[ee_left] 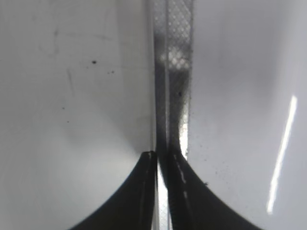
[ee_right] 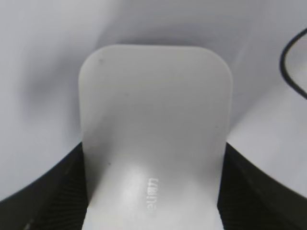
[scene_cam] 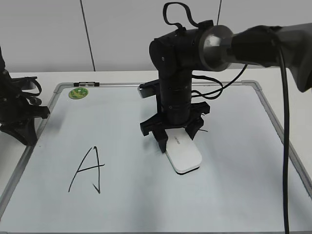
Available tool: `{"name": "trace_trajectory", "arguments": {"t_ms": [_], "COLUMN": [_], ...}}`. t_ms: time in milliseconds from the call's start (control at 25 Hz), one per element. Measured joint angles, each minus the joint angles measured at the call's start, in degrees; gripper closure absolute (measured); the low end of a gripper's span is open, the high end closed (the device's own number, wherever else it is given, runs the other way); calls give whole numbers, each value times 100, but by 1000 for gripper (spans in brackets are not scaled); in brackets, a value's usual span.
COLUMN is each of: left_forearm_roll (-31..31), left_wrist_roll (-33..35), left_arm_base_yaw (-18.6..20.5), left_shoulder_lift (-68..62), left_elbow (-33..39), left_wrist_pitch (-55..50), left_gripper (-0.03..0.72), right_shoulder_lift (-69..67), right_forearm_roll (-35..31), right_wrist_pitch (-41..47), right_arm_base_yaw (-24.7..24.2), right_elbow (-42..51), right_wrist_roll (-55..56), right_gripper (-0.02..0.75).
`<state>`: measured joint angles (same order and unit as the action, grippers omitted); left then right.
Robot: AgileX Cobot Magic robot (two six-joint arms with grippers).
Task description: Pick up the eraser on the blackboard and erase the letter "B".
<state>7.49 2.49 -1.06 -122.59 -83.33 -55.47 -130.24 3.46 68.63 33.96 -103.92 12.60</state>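
Observation:
The white eraser [scene_cam: 184, 155] lies flat on the blackboard [scene_cam: 122, 122], a white board with a silver frame. My right gripper [scene_cam: 178, 139] comes straight down onto the eraser's far end. In the right wrist view both black fingers press the sides of the eraser [ee_right: 153, 96], so my right gripper [ee_right: 153, 153] is shut on it. The letter "B" does not show; the arm and the eraser hide that part of the board. A curved black stroke [ee_right: 290, 67] shows at the right edge; I cannot tell which letter it is. My left gripper [ee_left: 163, 155] is shut on the board's left frame.
A large letter "A" [scene_cam: 87, 168] is on the board's left half. A round green magnet [scene_cam: 78, 93] sits at the far left corner. My left gripper [scene_cam: 29, 131] holds the board's left frame [ee_left: 172, 72]. The right arm's cables hang at the right.

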Motion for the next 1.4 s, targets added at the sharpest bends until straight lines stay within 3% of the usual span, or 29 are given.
{"name": "trace_trajectory", "arguments": {"t_ms": [360,640,920,1000,1120,1400], "left_forearm_roll": [0,-8,-8,-8,2,24], "left_wrist_roll": [0,0,0,0,0,0], "left_arm_base_yaw": [0,0,0,0,0,0], "left_shoulder_lift": [0,0,0,0,0,0], "left_elbow": [0,0,0,0,0,0], "left_wrist_pitch": [0,0,0,0,0,0], "left_gripper": [621,621,619,619,618,617], "right_shoulder_lift": [358,1355,2122,2534,2769,2772], "right_forearm_roll": [349,475,539,516,356,-831], "right_wrist_pitch": [59,93,87,-109,-298,-583], "right_arm_base_yaw": [-227,-773,-1309,-1618,-2034,-2951], "right_elbow": [84,217,1194,1903,2398,2662], "right_wrist_roll": [69,114,114,125,21,-1156], "right_gripper": [223,223,223,223,223,223]}}
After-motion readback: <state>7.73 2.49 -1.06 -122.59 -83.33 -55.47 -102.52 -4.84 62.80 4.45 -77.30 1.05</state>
